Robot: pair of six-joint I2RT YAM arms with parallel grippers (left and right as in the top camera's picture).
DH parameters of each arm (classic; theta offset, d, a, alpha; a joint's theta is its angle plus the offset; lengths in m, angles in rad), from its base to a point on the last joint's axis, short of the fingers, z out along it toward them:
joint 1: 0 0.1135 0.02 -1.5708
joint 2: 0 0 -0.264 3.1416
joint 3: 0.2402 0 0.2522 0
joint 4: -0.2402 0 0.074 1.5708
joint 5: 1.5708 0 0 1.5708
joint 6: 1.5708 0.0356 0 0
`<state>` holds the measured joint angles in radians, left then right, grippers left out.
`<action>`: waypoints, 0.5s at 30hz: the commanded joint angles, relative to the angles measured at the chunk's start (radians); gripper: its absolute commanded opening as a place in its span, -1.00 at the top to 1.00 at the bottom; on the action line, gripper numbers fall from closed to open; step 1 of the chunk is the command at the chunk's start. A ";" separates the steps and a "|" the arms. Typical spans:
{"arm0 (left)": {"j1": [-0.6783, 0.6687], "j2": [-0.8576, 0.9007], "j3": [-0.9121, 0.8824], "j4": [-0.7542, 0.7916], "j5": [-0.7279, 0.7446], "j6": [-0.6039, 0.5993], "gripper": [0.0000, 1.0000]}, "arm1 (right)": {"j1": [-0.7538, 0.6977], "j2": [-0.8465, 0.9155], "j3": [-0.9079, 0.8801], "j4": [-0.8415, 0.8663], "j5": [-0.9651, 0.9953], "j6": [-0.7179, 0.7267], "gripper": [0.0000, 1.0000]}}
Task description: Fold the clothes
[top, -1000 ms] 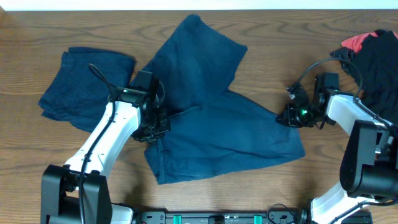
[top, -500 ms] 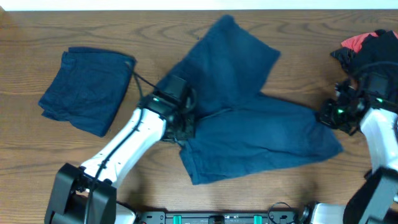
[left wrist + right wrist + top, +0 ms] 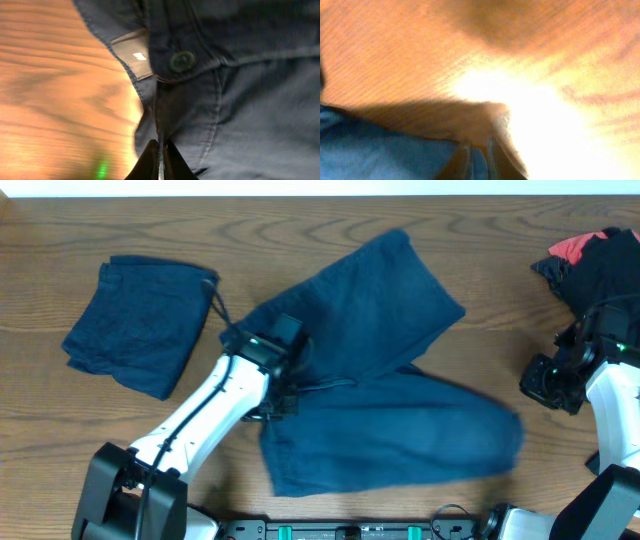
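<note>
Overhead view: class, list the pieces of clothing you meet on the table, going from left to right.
First the folded shorts → spread-out shorts → pile of dark and red clothes.

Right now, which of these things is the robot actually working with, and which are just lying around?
In the job:
- spread-out shorts, pinched near the waistband by the left gripper

Lying about:
- folded shorts, lying at the left
- dark and red heap at the far right, untouched; it may be waiting its turn
</note>
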<state>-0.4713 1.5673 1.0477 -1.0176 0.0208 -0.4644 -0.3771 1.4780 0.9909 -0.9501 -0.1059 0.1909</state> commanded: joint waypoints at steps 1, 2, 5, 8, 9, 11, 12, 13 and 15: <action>0.027 0.004 0.005 -0.008 -0.073 -0.031 0.88 | -0.007 -0.012 0.015 -0.013 0.018 0.007 0.24; 0.030 0.004 0.005 -0.007 -0.073 -0.031 0.88 | -0.006 -0.011 0.015 -0.010 0.011 0.006 0.09; 0.031 0.004 0.005 -0.007 -0.074 -0.031 0.88 | 0.005 -0.011 0.015 0.049 -0.071 -0.021 -0.02; 0.031 0.004 0.005 -0.010 -0.074 -0.032 0.88 | 0.027 -0.011 0.015 0.139 -0.180 -0.100 0.04; 0.031 0.004 0.005 -0.012 -0.074 -0.034 0.88 | 0.037 -0.008 0.015 0.169 -0.194 -0.113 0.05; 0.031 0.004 0.004 -0.019 -0.074 -0.051 0.88 | 0.060 0.006 0.015 0.230 -0.214 -0.134 0.06; 0.031 0.004 0.002 -0.021 -0.074 -0.054 0.88 | 0.075 0.022 0.015 0.262 -0.216 -0.144 0.07; 0.031 0.004 0.002 -0.021 -0.074 -0.054 0.88 | 0.085 0.037 0.015 0.286 -0.216 -0.148 0.07; 0.031 0.004 0.002 -0.022 -0.074 -0.054 0.88 | 0.103 0.078 0.015 0.352 -0.222 -0.148 0.10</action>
<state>-0.4450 1.5673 1.0477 -1.0306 -0.0299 -0.4984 -0.3035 1.4998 0.9947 -0.6407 -0.2783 0.0860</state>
